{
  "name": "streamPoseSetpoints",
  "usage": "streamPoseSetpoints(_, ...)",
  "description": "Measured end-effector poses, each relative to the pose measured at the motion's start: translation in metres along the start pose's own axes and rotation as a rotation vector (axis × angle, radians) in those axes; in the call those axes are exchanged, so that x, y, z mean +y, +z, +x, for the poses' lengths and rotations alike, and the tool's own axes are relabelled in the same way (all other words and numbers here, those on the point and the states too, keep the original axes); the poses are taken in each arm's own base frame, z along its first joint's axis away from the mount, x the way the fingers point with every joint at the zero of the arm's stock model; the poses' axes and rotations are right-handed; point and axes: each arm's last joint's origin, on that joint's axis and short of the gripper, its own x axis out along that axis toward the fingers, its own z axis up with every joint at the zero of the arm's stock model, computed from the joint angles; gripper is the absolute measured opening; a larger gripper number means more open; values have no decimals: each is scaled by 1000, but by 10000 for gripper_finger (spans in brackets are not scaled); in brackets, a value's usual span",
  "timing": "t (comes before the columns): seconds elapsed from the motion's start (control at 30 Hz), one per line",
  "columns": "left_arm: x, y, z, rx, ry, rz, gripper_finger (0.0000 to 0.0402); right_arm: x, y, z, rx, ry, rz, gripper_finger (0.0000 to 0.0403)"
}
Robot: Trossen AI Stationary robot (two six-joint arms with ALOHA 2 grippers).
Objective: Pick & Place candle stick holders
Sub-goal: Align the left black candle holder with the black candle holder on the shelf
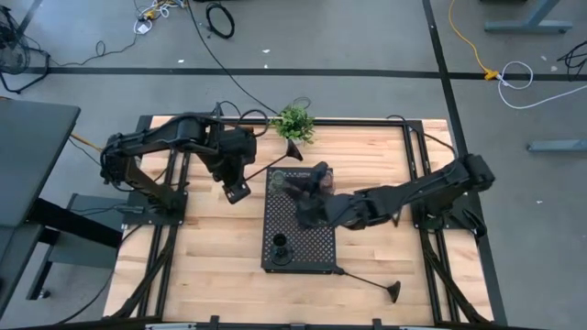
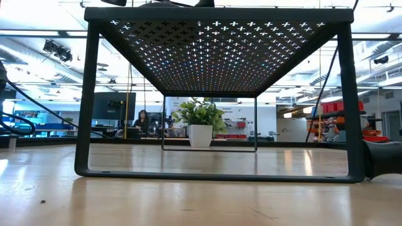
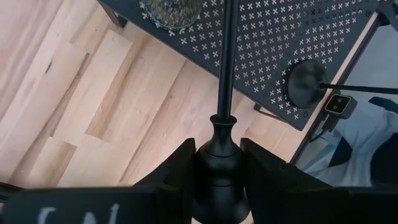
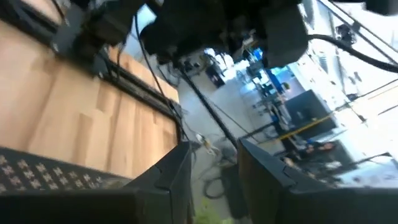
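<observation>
My left gripper (image 1: pixel 237 189) hovers left of the black perforated tray (image 1: pixel 303 240), shut on a long-stemmed black candle stick holder (image 1: pixel 268 167) whose flared end (image 1: pixel 292 151) points toward the plant. My right gripper (image 1: pixel 304 186) reaches in from the right above the tray's far end; in the blurred right wrist view its fingers (image 4: pixel 177 171) stand apart with only the room between them. A glass cup (image 3: pixel 169 9) and a black round-based holder (image 3: pixel 305 81) sit on the tray. Another long-stemmed holder (image 1: pixel 371 281) lies on the table near the front edge. My left gripper pinches the holder's thick bulbous end (image 3: pixel 217 155) between its two fingers (image 3: pixel 177 171). The fingers come from above, pointing steeply down. The thin stem (image 3: pixel 227 56) sticks out past the fingertips over the tray's edge, and the holder is lifted clear of table and tray.
A small potted plant (image 1: pixel 293 122) stands at the table's far edge behind the tray. The tray stands on legs (image 2: pixel 85 107) with a gap beneath it. A small camera (image 3: pixel 339 104) sits at the table's near edge. Bare wood lies left and right of the tray.
</observation>
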Motion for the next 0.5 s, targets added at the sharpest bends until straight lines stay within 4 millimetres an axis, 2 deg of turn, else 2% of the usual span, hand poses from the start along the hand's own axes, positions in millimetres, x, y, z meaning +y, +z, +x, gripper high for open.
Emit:
streamPoseSetpoints(0.23,1,1,0,4,-9,-3,105,12,8,19,70,-58,-122,130)
streamPoseSetpoints(0.5,0,0,0,13,-25,-3,105,3,9,32,81,-123,-139,130)
